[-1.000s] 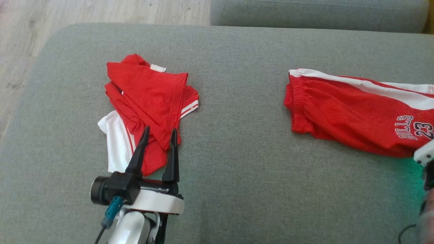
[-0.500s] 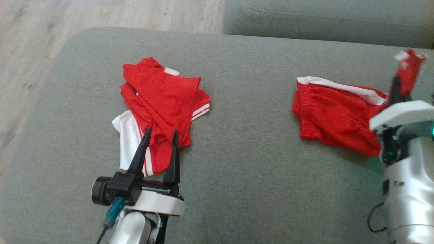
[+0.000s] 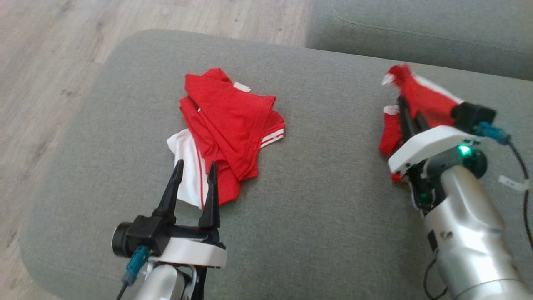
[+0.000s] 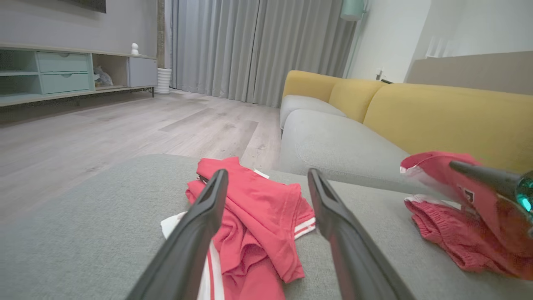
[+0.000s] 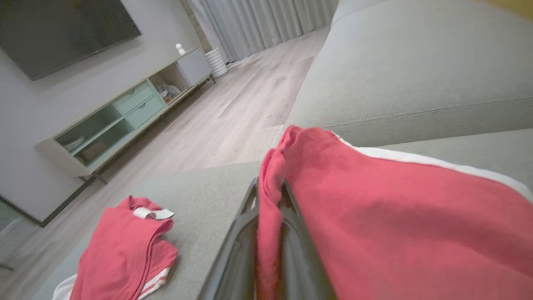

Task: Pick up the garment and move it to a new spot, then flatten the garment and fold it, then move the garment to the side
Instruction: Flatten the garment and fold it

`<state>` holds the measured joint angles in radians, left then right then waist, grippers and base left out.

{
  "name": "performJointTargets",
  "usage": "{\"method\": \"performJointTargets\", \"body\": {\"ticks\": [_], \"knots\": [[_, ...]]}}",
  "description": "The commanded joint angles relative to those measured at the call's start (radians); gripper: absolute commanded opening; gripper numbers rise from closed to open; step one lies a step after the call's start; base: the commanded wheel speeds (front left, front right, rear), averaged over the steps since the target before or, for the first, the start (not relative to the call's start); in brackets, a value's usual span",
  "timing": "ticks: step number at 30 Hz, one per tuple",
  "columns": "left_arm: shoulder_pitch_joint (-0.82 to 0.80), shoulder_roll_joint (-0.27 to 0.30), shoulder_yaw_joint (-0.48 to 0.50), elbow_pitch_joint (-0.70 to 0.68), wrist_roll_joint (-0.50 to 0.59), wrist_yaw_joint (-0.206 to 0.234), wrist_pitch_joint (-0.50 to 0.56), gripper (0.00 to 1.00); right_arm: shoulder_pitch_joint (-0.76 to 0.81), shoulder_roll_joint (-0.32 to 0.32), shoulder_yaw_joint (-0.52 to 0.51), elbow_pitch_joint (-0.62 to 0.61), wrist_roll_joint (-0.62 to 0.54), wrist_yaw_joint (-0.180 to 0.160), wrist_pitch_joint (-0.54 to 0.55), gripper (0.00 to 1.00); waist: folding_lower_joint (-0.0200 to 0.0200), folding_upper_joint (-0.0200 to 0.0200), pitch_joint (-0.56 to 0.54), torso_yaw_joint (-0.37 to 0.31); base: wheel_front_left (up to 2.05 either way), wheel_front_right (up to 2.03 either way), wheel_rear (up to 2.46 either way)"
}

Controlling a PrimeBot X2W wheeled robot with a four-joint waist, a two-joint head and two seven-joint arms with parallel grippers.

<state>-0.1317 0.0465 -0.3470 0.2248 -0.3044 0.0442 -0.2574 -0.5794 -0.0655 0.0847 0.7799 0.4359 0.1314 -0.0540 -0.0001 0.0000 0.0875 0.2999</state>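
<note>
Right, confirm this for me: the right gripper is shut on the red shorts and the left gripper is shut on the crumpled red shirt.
Not quite. The left gripper is open, its jaws spread before the crumpled red shirt, as the left wrist view shows. The right gripper is shut on the red shorts.

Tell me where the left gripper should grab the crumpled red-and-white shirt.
Probably the near white edge of the shirt, approached from the robot's side. The open left gripper points straight at it. That edge lies thin and loose on the cushion, while the red layers behind it are stacked in thicker folds.
</note>
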Motion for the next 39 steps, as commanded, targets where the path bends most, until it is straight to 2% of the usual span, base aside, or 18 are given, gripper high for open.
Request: {"method": "performJointTargets", "body": {"ticks": [1, 7, 13, 14, 15, 18, 22, 27, 30, 33, 39], "knots": [[-0.02, 0.004, 0.031, -0.039, 0.003, 0.005, -0.004, 1.0, -0.003, -0.006, 0.059, -0.013, 0.015, -0.001, -0.003, 0.0, 0.0001, 0.0, -0.003, 0.01, 0.0, 0.0, 0.0], [-0.019, 0.004, 0.036, -0.048, 0.008, 0.011, -0.004, 1.0, 0.026, -0.05, 0.182, 0.024, 0.048, -0.001, 0.008, 0.0, 0.0001, 0.0, -0.013, 0.008, 0.0, 0.0, 0.0], [-0.007, 0.004, 0.041, -0.05, 0.017, 0.01, -0.004, 1.0, 0.049, -0.096, 0.332, 0.055, 0.081, -0.001, 0.05, 0.0, 0.0001, 0.0, -0.024, -0.025, 0.0, 0.0, 0.0], [-0.006, 0.004, 0.041, -0.049, 0.018, 0.008, -0.004, 1.0, 0.051, -0.105, 0.361, 0.055, 0.086, -0.001, 0.057, 0.15, 0.0001, 0.0, -0.025, -0.032, 0.0, 0.0, 0.0], [-0.006, 0.004, 0.04, -0.048, 0.019, 0.007, -0.004, 1.0, 0.053, -0.114, 0.385, 0.051, 0.092, -0.001, 0.055, 0.98, 0.0001, 0.0, -0.026, -0.039, 0.0, 0.0, 0.0], [-0.006, 0.004, 0.042, -0.048, 0.019, 0.009, -0.004, 1.0, 0.052, -0.134, 0.44, 0.031, 0.133, -0.001, 0.048, 1.0, 0.0001, 0.0, -0.032, -0.063, 0.0, 0.0, 0.0], [-0.011, 0.004, 0.052, -0.054, 0.023, 0.007, -0.004, 1.0, 0.036, -0.159, 0.445, 0.006, 0.174, -0.001, -0.011, 1.0, 0.0001, 0.0, -0.042, -0.102, 0.0, 0.0, 0.0], [-0.021, 0.004, 0.082, -0.068, 0.029, 0.001, -0.004, 1.0, 0.033, -0.197, 0.411, -0.013, 0.128, -0.001, -0.133, 1.0, 0.0001, 0.0, -0.054, -0.156, 0.0, 0.0, 0.0], [-0.028, 0.004, 0.092, -0.065, 0.039, -0.005, -0.004, 1.0, 0.049, -0.211, 0.339, -0.028, 0.061, -0.001, -0.188, 1.0, 0.0001, 0.0, -0.061, -0.188, 0.0, 0.0, 0.0], [-0.026, 0.004, 0.107, -0.064, 0.046, -0.005, -0.004, 1.0, 0.084, -0.195, 0.247, -0.08, -0.029, -0.001, -0.204, 1.0, 0.0001, 0.0, -0.066, -0.228, 0.0, 0.0, 0.0], [-0.004, 0.004, 0.125, -0.056, 0.056, -0.005, -0.004, 1.0, 0.24, -0.095, 0.045, -0.294, -0.24, -0.001, -0.207, 1.0, 0.0001, 0.0, -0.073, -0.293, 0.0, 0.0, 0.0]]}}
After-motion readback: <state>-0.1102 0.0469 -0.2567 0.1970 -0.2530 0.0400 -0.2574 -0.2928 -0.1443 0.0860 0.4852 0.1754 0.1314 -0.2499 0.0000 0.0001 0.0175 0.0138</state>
